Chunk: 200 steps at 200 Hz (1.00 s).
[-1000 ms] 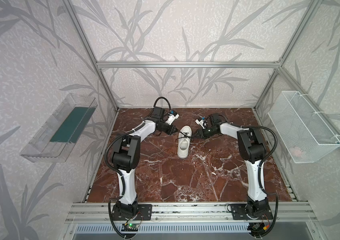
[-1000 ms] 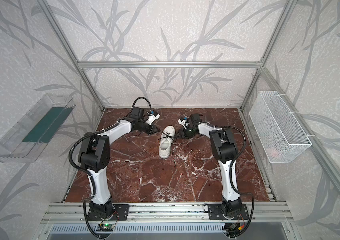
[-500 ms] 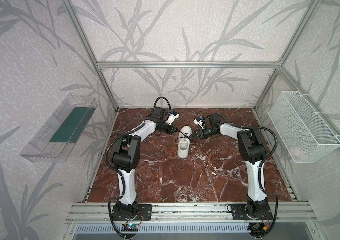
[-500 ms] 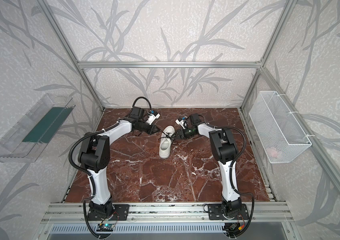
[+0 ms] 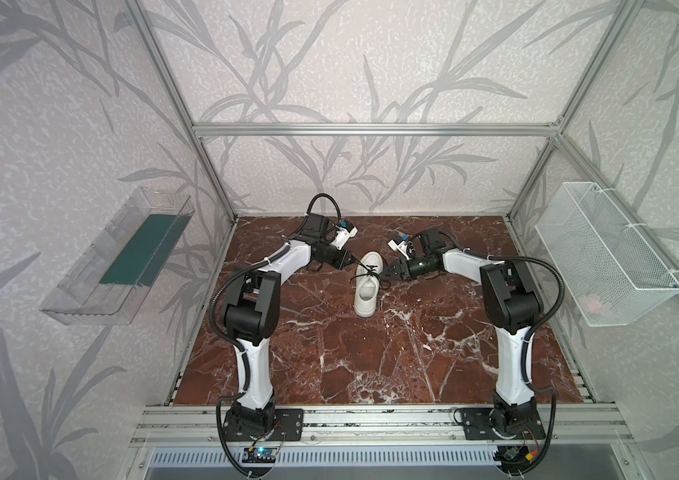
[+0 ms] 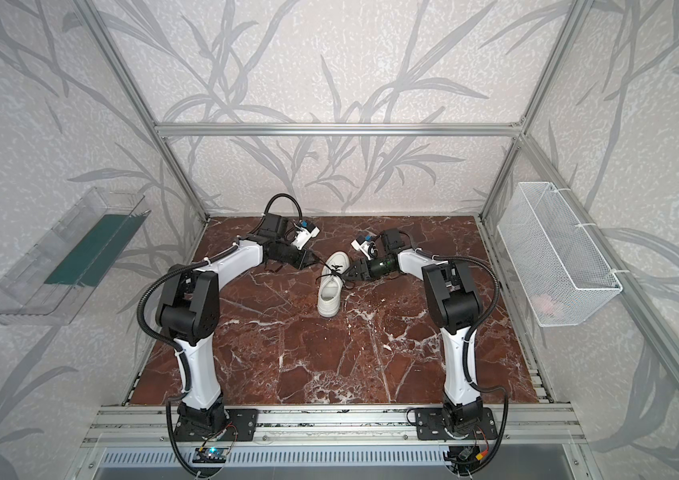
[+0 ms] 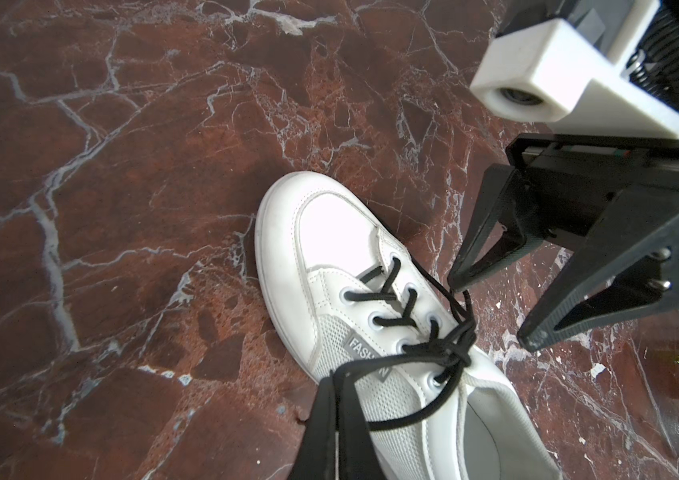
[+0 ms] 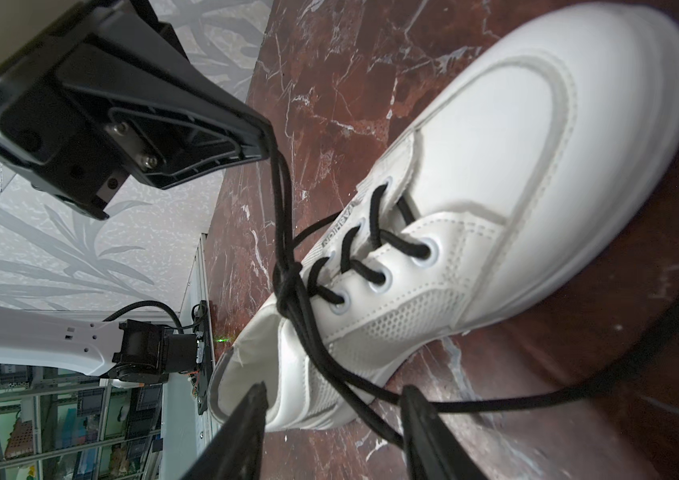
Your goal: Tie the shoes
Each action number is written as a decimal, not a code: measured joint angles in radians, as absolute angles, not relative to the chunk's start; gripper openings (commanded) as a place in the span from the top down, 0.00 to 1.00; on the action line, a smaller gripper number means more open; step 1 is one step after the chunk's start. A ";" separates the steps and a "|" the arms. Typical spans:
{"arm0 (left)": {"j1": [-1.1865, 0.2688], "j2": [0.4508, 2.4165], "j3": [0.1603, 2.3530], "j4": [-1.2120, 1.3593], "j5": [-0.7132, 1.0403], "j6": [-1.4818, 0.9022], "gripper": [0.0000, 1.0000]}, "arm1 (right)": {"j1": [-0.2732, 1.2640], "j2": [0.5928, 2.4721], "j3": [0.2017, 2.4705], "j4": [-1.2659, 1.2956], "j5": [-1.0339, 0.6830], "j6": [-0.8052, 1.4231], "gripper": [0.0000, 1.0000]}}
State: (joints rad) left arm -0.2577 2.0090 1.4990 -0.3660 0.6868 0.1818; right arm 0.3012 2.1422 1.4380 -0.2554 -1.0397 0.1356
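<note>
The shoe [image 5: 366, 291] [image 6: 330, 293], a white sneaker, lies on the marble floor between both arms, toe toward the back wall. Its black laces [image 7: 387, 297] cross through the eyelets and meet in a knot [image 8: 287, 286] near the tongue. My left gripper [image 5: 350, 262] [image 7: 339, 376] is shut on a lace strand pulled taut from that knot; it also shows in the right wrist view [image 8: 265, 139]. My right gripper [image 5: 388, 273] [image 8: 335, 395] stands open at the shoe's other side, with loose lace strands running between its fingers [image 7: 460, 278].
A white wire basket [image 5: 603, 257] hangs on the right wall and a clear tray [image 5: 121, 257] with a green base on the left wall. Aluminium frame posts border the red marble floor [image 5: 371, 357]. A loose lace end trails on the floor [image 8: 578, 395].
The right gripper's jaws have spread wider beside the shoe. The left gripper, still shut on its lace, and the shoe have hardly moved.
</note>
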 measured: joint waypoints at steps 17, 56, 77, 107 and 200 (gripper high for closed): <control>-0.258 2.009 1.499 -0.366 0.687 0.182 1.00 | 0.301 2.142 1.433 -0.262 -1.039 0.126 0.47; -0.258 2.009 1.499 -0.366 0.686 0.182 1.00 | 0.301 2.141 1.433 -0.290 -1.040 0.094 0.48; -0.258 2.010 1.499 -0.366 0.686 0.182 1.00 | 0.301 2.141 1.433 -0.305 -1.042 0.080 0.51; -0.258 2.011 1.499 -0.367 0.686 0.182 1.00 | 0.304 2.135 1.412 -0.314 -1.058 0.075 0.53; -0.258 2.012 1.499 -0.372 0.687 0.181 1.00 | 0.342 2.123 1.394 -0.297 -1.079 0.082 0.64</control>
State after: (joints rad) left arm -0.2581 2.0121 1.4990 -0.3717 0.6868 0.1814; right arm 0.3416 2.1235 1.3941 -0.2974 -1.0794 0.0822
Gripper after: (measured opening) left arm 0.047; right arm 0.381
